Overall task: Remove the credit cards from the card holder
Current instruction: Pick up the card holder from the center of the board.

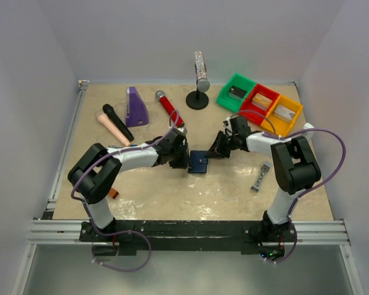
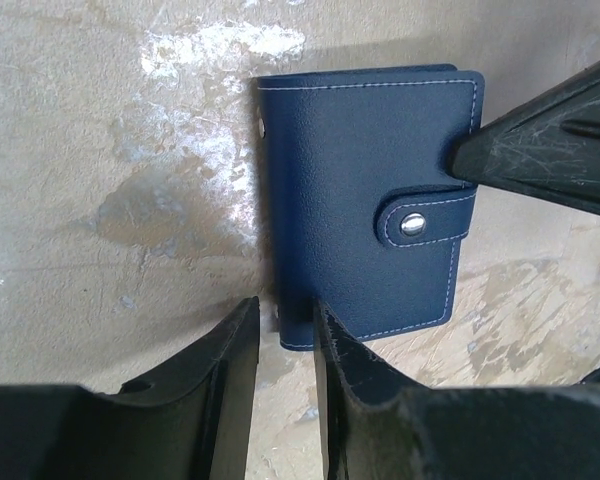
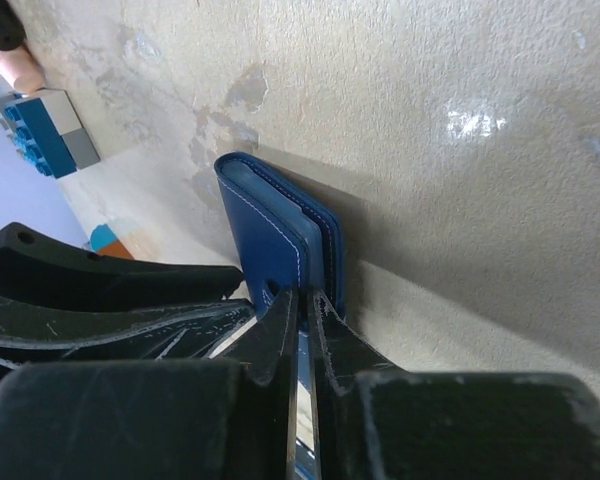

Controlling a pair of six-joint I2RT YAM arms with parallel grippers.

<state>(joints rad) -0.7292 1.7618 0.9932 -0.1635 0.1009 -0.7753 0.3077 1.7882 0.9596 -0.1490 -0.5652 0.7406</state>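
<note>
Card holder: we've got the card holder (image 1: 198,163) tilted and folded on the bench (image 1: 172,195). It's about midway between the left and right edges, a little nearer the near edge than the far one.
Snap tab: the snap tab (image 2: 420,222) is fastened over the cover, so the credit cards are hidden from us.
Left gripper: the left gripper (image 2: 285,312) is at the holder's left side, fingers parted by a narrow gap astride one corner. One finger overlaps the cover's edge, the other stands over bare bench.
Right gripper: the right gripper (image 3: 302,296) is on the tab side, fingers squeezed almost together, tips at the holder's edge. Whether they pinch the cover, we cannot tell.
In the way: both arms crowd the holder, one from each side.
Far-left stretch: purple block (image 1: 136,107), black microphone (image 1: 117,121), peach cylinder (image 1: 111,126), red-handled microphone (image 1: 170,109).
Far edge, middle: a round-based stand (image 1: 197,100) holding a silver microphone.
Far right corner: green bin (image 1: 226,101), red bin (image 1: 248,111) and yellow bin (image 1: 295,118) in a row.
Right side: a grey bar (image 1: 261,176) lies well apart from the holder.
Left side: a blue and grey toy-brick block (image 3: 45,130) lies beyond the left gripper, and there's an orange scrap (image 1: 113,193) by the left arm.
Open room: bare bench runs from the holder to the near edge.
Writing: the grey bar's marks are too small to read.
</note>
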